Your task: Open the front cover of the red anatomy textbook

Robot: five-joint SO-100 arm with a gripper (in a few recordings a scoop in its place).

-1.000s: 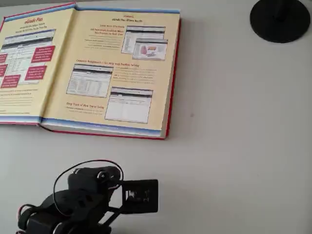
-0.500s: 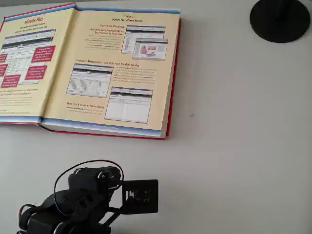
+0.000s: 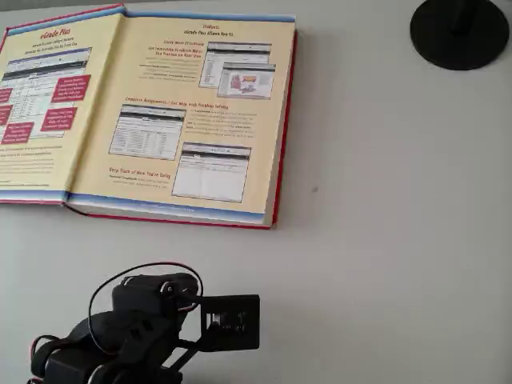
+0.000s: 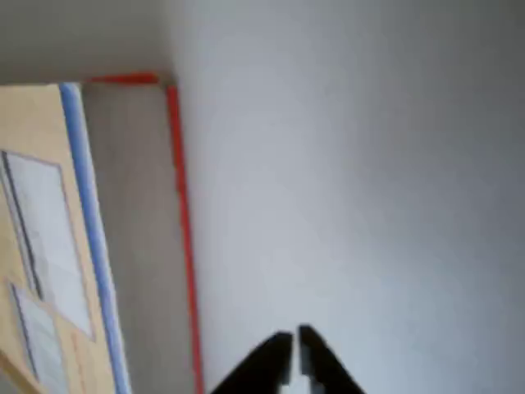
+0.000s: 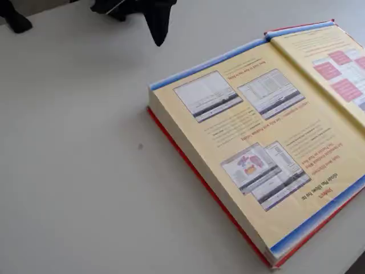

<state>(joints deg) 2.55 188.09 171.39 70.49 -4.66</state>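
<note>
The red anatomy textbook (image 3: 192, 120) lies open at the table's upper left in the overhead view, showing cream-yellow pages with blue bands. Its front cover (image 3: 40, 104) is folded out flat to the left, inner face up, with screenshots and red boxes. The fixed view shows the book (image 5: 256, 131) on the right and the cover (image 5: 336, 63) at the far right. My gripper (image 4: 294, 349) is shut with nothing in it and hangs above bare table beside the book's red edge (image 4: 184, 246). The arm (image 3: 144, 328) sits folded at the bottom left, well short of the book. The gripper (image 5: 158, 34) points down at the top.
A black round base (image 3: 460, 32) stands at the table's top right in the overhead view. The grey table (image 3: 384, 240) stretches bare to the right of the book and in front of it. A dark object (image 5: 14, 20) sits at the fixed view's top left.
</note>
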